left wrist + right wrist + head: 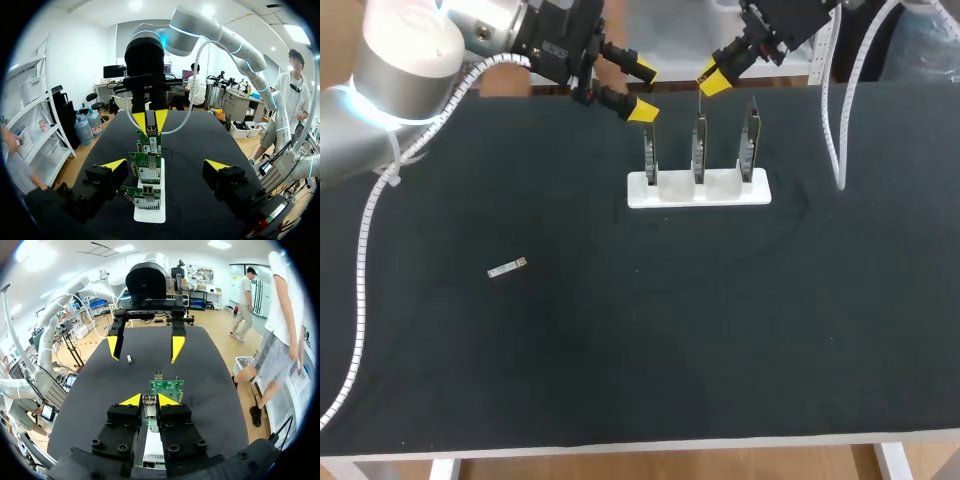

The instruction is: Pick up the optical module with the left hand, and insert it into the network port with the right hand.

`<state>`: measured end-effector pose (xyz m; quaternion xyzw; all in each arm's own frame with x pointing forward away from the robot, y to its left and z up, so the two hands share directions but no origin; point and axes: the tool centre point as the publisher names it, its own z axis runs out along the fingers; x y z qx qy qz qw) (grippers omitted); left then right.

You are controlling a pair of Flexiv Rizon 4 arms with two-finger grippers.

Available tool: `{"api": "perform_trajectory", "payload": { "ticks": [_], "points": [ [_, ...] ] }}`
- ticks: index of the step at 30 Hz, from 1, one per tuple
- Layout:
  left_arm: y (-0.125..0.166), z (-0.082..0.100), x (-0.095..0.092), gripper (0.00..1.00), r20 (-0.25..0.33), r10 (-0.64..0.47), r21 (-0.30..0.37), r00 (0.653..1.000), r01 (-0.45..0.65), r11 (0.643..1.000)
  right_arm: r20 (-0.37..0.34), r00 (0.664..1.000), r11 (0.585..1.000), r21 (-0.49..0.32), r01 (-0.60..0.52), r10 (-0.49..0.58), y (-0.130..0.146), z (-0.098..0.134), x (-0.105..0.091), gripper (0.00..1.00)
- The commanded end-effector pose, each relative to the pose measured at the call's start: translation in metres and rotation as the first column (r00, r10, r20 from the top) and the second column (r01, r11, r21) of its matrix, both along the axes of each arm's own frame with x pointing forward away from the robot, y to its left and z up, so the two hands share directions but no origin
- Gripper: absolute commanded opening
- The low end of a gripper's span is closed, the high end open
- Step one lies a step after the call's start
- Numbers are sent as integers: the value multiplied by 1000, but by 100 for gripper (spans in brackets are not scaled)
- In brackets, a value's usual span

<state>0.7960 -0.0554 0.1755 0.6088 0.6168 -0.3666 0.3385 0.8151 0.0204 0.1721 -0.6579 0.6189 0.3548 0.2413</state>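
Currently, on the black bench (620, 340), the optical module (507, 268) lies well apart from the spread left jaws; the right jaws hold another small metal module above the card rack (723, 187).

Robotics lab: robot arm (395, 60), black bench (620, 350).

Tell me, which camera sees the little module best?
The head view: the module lies alone on the table, fully in sight. The right wrist view shows it only as a tiny speck far off. The left wrist view misses it.
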Motion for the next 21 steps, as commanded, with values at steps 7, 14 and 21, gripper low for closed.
{"api": "perform_trajectory", "payload": {
  "ticks": [7, 14, 21],
  "points": [
    [0, 0, 1, 100, 0, -2, 1, 1000, 2, 1000, -109, 986, 992, 6, -123, 123, -1, -2, 11, 0],
    [0, 0, 1, 100, 0, -2, 1, 1000, 2, 1000, -111, 985, 992, 9, -129, 129, 1, -3, 13, 0],
    [0, 0, 1, 100, 0, -2, 1, 1000, 2, 1000, -110, 987, 993, 3, -114, 114, 1, -3, 15, 0]
  ]
}}
